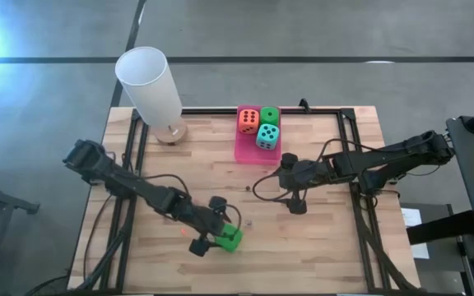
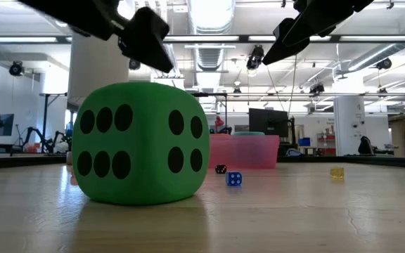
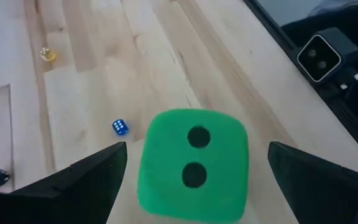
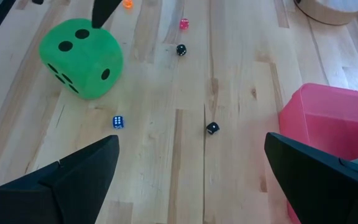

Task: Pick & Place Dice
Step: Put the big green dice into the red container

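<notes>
Task about three-quarters complete. Three dice, orange-red (image 1: pixel 248 120), green (image 1: pixel 269 115) and teal (image 1: pixel 267 136), sit in the pink tray (image 1: pixel 245 152) at the table's far centre. The fourth, a green die (image 1: pixel 231 238), rests on the bare wood near the front, left of centre. The left gripper (image 1: pixel 211 232) hovers over it, fingers spread wide to either side, holding nothing. The right gripper (image 1: pixel 295 196) waits near the tray, also fully open and empty. Remaining: grasp and transfer this last die.

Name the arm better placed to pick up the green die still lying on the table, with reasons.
Left. The left gripper is right at the green die, open, its fingers on either side of the die in its wrist view. The right gripper hangs open nearer the pink tray, farther from that die.
</notes>
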`<state>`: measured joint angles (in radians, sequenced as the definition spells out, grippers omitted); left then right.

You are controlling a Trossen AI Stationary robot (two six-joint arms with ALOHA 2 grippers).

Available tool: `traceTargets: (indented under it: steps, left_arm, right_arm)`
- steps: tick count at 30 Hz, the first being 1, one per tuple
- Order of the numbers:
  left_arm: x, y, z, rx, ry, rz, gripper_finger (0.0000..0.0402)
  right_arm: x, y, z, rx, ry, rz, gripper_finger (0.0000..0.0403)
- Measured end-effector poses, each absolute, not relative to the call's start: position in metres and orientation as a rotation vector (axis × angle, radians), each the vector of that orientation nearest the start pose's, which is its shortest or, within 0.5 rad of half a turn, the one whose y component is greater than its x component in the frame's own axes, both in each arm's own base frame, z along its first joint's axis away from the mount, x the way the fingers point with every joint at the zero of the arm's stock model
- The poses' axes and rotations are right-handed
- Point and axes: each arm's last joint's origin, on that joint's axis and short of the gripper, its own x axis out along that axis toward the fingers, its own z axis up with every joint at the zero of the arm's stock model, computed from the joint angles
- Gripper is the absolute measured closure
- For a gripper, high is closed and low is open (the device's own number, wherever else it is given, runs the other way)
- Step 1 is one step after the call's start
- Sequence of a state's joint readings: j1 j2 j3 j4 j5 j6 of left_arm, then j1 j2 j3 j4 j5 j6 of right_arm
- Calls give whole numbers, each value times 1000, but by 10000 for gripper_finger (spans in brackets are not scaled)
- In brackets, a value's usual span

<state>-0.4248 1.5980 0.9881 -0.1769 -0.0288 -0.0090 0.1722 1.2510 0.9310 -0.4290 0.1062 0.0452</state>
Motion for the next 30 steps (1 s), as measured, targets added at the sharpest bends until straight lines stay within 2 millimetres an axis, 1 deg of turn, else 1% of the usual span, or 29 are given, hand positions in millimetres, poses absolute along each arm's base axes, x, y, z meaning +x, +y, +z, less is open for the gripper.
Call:
traceTargets:
  steps: [3, 6, 9, 13, 17, 30]
  left_arm:
    - [312, -140, 214, 191, 854, -366, 11]
    - [323, -145, 211, 214, 940, -362, 11]
    - [335, -151, 208, 223, 971, -363, 9]
    - [342, -155, 205, 241, 1037, -360, 10]
    - [345, -156, 209, 243, 1049, -359, 11]
    - [344, -155, 204, 246, 1091, -350, 11]
  right_arm:
    - [256, 41, 268, -61, 743, 46, 3]
    - [256, 41, 268, -61, 743, 46, 3]
    - [256, 41, 268, -66, 743, 48, 3]
    - [256, 41, 268, -76, 743, 52, 3]
    - [256, 41, 268, -82, 742, 55, 3]
    - [256, 41, 268, -90, 742, 58, 3]
